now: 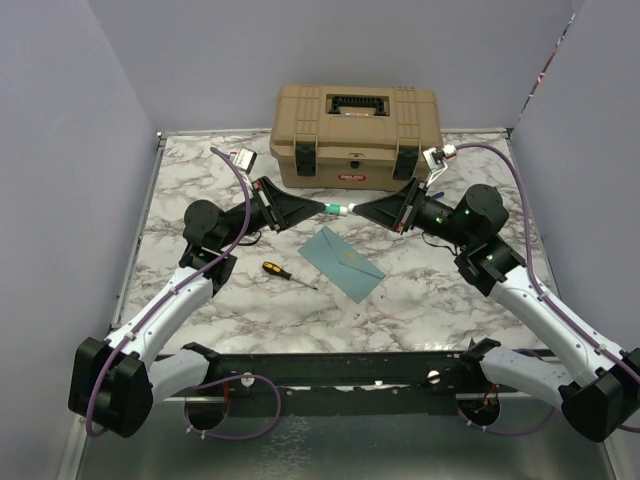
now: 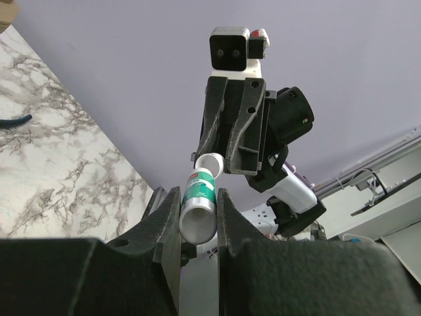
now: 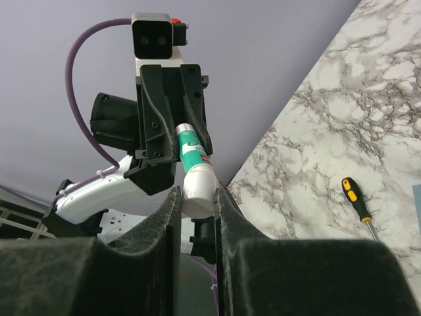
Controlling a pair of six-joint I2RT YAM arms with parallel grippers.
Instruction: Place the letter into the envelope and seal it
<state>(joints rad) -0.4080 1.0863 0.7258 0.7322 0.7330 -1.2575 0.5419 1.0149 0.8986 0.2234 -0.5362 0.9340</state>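
Note:
The teal envelope [image 1: 345, 262] lies flat on the marble table between the arms; a sliver of it shows at the right edge of the right wrist view [image 3: 418, 197]. The cream letter is not in view. A green-and-white glue stick [image 1: 338, 208] is held level in the air above the table, in front of the toolbox. My left gripper [image 1: 324, 207] [image 2: 198, 201] is shut on its green body [image 2: 199, 197]. My right gripper [image 1: 354, 209] [image 3: 196, 197] is shut on its white cap end [image 3: 198, 187]. The two grippers face each other tip to tip.
A tan toolbox [image 1: 355, 135] stands at the back centre, just behind the grippers. A yellow-and-black screwdriver [image 1: 288, 275] [image 3: 356, 198] lies left of the envelope. Purple walls close in the left, back and right sides.

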